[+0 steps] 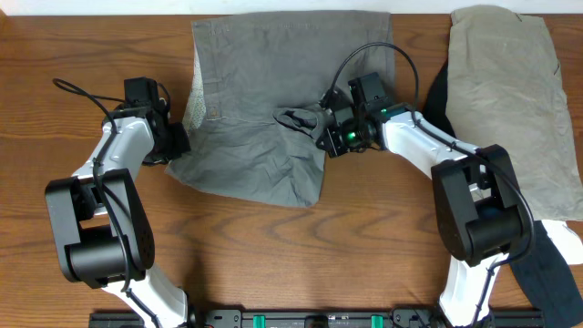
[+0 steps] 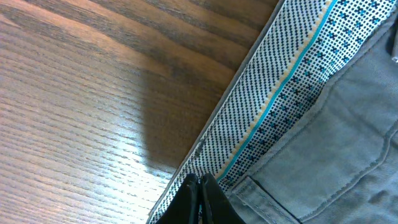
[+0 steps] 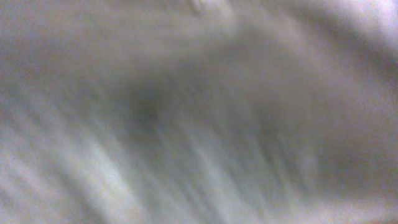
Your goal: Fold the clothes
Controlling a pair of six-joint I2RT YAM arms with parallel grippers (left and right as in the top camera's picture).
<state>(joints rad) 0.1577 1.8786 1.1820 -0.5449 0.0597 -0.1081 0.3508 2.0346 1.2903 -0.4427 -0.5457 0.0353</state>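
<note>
The clothes, grey wrinkled shorts (image 1: 260,100), lie spread at the table's back centre. Their pale speckled waistband lining (image 1: 196,105) faces left. My left gripper (image 1: 179,146) sits at the shorts' left front corner. In the left wrist view its black fingers (image 2: 199,179) are pressed together on the edge of the dotted waistband lining (image 2: 280,93). My right gripper (image 1: 321,135) lies on the shorts' right part, with a raised bunch of grey cloth (image 1: 296,118) at its tip. The right wrist view is filled by blurred grey cloth (image 3: 199,112); its fingers do not show.
A paler khaki garment (image 1: 515,100) lies at the back right. A black garment (image 1: 551,260) runs beneath it towards the front right corner. Bare wood (image 1: 301,255) lies in front of the shorts. Both arm bases stand at the front edge.
</note>
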